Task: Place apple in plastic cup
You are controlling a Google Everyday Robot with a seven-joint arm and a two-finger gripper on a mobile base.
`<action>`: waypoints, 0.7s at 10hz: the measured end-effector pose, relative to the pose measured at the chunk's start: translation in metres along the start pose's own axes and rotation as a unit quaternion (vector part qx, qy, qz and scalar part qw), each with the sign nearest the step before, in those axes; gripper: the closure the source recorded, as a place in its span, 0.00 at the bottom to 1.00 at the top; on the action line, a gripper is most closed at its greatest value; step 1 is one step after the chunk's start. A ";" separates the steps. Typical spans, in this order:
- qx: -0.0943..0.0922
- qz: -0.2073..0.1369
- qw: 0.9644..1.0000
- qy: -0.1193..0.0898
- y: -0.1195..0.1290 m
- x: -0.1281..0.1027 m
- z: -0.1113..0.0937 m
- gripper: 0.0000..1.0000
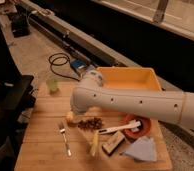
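The apple (70, 117), small and yellowish, lies on the wooden table (40, 150) left of centre. The plastic cup (52, 85), translucent light green, stands upright near the table's back left corner, well apart from the apple. My white arm (125, 102) reaches in from the right and bends down over the apple. The gripper (76, 114) is at the arm's low end, right beside and above the apple, mostly hidden under the arm.
A yellow bin (132, 80) stands at the back. A reddish-brown bowl (139, 127) holds a white utensil (117, 129). A dark pile (90, 123), a fork (65, 140), a yellow stick (94, 145), a brown block (112, 142) and a grey-blue cloth (140, 149) lie in front.
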 end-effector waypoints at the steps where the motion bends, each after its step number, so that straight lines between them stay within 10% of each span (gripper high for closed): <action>1: -0.001 0.005 1.000 -0.007 -0.003 0.001 0.013 0.38; 7: -0.035 0.034 0.997 -0.056 -0.010 -0.006 0.084 0.38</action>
